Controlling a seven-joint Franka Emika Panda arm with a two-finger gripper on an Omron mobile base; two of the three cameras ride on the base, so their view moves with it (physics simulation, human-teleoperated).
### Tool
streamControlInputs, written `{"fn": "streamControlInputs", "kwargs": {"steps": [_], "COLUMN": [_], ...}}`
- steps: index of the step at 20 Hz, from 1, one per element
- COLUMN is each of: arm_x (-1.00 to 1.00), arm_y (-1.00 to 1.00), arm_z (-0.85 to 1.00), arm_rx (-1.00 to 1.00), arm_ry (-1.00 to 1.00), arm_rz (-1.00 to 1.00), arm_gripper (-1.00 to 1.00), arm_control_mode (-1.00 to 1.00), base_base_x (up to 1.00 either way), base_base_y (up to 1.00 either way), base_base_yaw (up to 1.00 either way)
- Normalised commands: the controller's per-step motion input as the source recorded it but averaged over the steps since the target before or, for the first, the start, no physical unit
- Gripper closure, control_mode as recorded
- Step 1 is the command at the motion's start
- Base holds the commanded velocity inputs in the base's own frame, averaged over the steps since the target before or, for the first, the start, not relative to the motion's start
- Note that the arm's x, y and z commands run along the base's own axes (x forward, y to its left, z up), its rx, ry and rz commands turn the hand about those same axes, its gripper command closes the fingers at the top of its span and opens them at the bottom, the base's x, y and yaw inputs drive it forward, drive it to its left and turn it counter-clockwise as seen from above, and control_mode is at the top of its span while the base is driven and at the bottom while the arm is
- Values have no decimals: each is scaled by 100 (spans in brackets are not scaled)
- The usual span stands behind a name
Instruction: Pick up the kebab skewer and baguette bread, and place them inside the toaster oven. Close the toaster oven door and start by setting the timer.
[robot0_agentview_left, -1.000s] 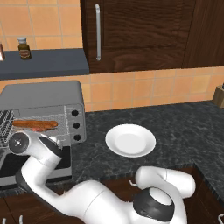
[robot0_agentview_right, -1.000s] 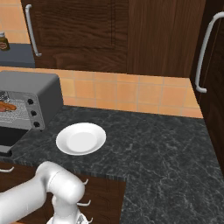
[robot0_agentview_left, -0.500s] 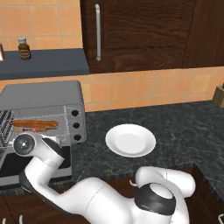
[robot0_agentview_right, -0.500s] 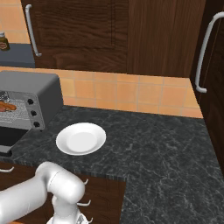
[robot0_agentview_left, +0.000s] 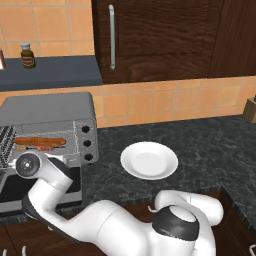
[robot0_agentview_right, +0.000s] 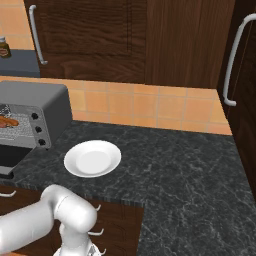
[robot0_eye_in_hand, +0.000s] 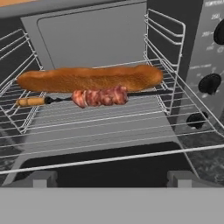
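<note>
The toaster oven stands at the left of the counter with its door folded down flat in front. On its wire rack lies the baguette bread, and the kebab skewer rests along its near side, touching it. The same loaf shows in the left base view, and the oven sits at the left edge of the right base view. My wrist hangs just in front of the oven's mouth, above the lowered door. Nothing is held. Three black knobs run down the oven's right side.
A white plate sits bare on the dark counter right of the oven, also the plate from the other side. A small jar stands on the shelf above. Dark cabinets hang behind.
My wrist has drifted slightly right and down in front of the oven mouth. The loaf and skewer have stayed put on the rack.
</note>
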Motion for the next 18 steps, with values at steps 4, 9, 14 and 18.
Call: {"fn": "streamControlInputs", "kwargs": {"steps": [4,9,14,18], "arm_x": [8,44,17,-32], "arm_y": [6,0,0,5], "arm_z": [-9,-10,-6,-9], "arm_rx": [-5,-1,0,-3], "arm_ry": [0,-5,-1,0], "arm_rz": [9,5,1,1], "arm_gripper": [-100,-100,-100,-100], "arm_control_mode": [-100,-100,-100,-100], "base_base_x": [0,0,0,0], "base_base_y": [0,0,0,0], "base_base_yaw": [0,0,0,0]}}
